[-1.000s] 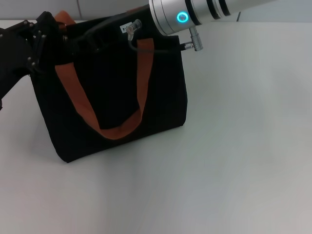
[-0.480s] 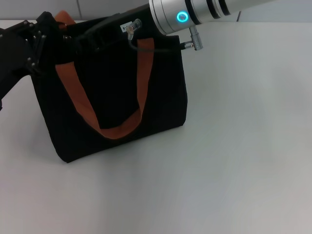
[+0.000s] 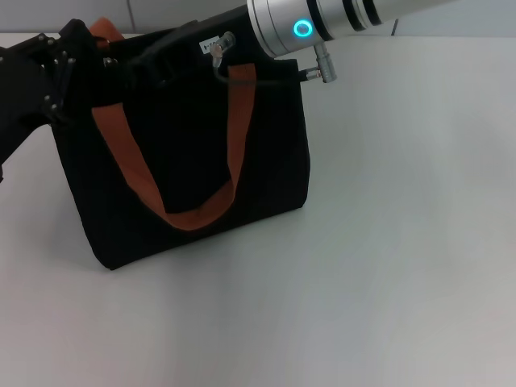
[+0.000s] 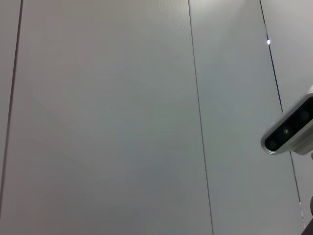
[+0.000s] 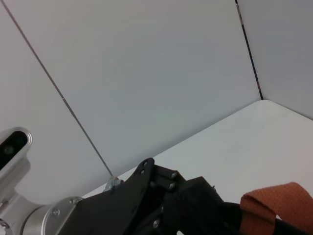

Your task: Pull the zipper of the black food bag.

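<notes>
Right gripper [image 3: 153,60] reached in from the upper right over the top edge of the black food bag [image 3: 193,153], black against black; impossible to tell whether open or closed, or whether on anything. Behind it, a silver wrist segment with a glowing cyan ring [image 3: 302,29] and a black cable [image 3: 250,81] looped across the bag's top. Left gripper [image 3: 68,68] pressed at the bag's upper left corner, beside the rear orange-brown handle [image 5: 274,203]; grip likewise not readable. Zipper not distinguishable along the top, hidden under the arms. Bag stood upright on the white table [image 3: 387,242], left of centre, front orange-brown handle [image 3: 181,173] drooping down its face. Left wrist view showed only grey wall panels [image 4: 122,122] and the other arm's wrist camera at the right edge.
</notes>
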### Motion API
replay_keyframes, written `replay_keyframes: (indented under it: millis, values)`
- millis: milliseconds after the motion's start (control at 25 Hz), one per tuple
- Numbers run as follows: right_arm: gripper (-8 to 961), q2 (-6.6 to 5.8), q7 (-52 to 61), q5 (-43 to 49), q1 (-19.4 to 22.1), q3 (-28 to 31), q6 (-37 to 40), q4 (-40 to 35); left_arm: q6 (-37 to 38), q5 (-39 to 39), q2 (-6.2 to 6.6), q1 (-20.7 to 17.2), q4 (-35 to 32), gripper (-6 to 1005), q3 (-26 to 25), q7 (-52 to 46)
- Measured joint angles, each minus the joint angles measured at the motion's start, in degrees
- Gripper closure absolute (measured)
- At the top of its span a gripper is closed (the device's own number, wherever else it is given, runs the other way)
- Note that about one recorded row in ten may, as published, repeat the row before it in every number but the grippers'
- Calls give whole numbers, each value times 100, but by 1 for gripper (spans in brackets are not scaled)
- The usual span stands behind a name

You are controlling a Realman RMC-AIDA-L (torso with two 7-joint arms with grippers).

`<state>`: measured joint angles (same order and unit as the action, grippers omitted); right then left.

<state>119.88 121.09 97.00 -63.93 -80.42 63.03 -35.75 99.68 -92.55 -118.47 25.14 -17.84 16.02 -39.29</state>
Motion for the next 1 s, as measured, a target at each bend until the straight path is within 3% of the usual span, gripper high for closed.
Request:
replay_keyframes:
  millis: [680,1000]
  values:
    - [954,0,176,342,36,-101,-212,-159,-1,13,0,-58,0,976,-12,0]
    - [954,0,975,1015,383,-614,-548,-1051,-37,71,3,-63,0,976,-11,2]
